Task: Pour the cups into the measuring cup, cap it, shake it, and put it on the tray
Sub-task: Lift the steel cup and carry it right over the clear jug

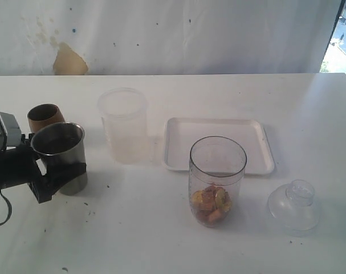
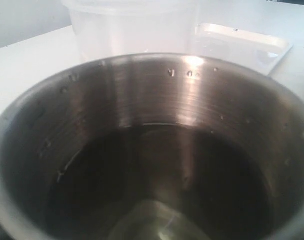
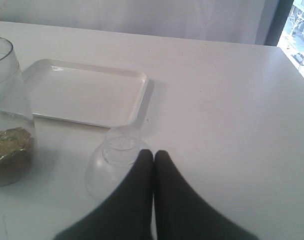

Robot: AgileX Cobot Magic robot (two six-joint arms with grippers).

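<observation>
1. The left gripper (image 1: 57, 165) sits at the left edge of the white surface (image 1: 161, 245), its black jaws set wide on either side of the tapered brushed-steel tumbler (image 1: 60, 155).
2. The near finger (image 1: 70, 174) lies along the tumbler wall. The jaws press on the tumbler and grip it.
3. The tumbler stands upright on the surface. The left wrist view shows dark liquid (image 2: 157, 190) in its lower part and droplets on its inner wall.
4. The short rounded copper-brown cup (image 1: 45, 117) stands upright just behind the tumbler, outside the jaws.
5. The frosted translucent plastic tub (image 1: 124, 123) stands to the right of both cups, beside the left rim of the shallow white rectangular tray (image 1: 184, 145).
6. The tall clear plastic measuring cup (image 1: 217, 180) stands upright and uncapped on the surface, just in front of the tray's near rim. Yellow-brown pieces (image 1: 211, 205) lie in its base.
7. The clear domed plastic cap (image 1: 295, 205) rests on the surface to the right of the measuring cup, apart from it.
8. The right gripper (image 3: 153, 155) is out of the exterior view. In the right wrist view its black fingers (image 3: 136, 200) are pressed together with nothing between them, the tips well above the surface
</observation>
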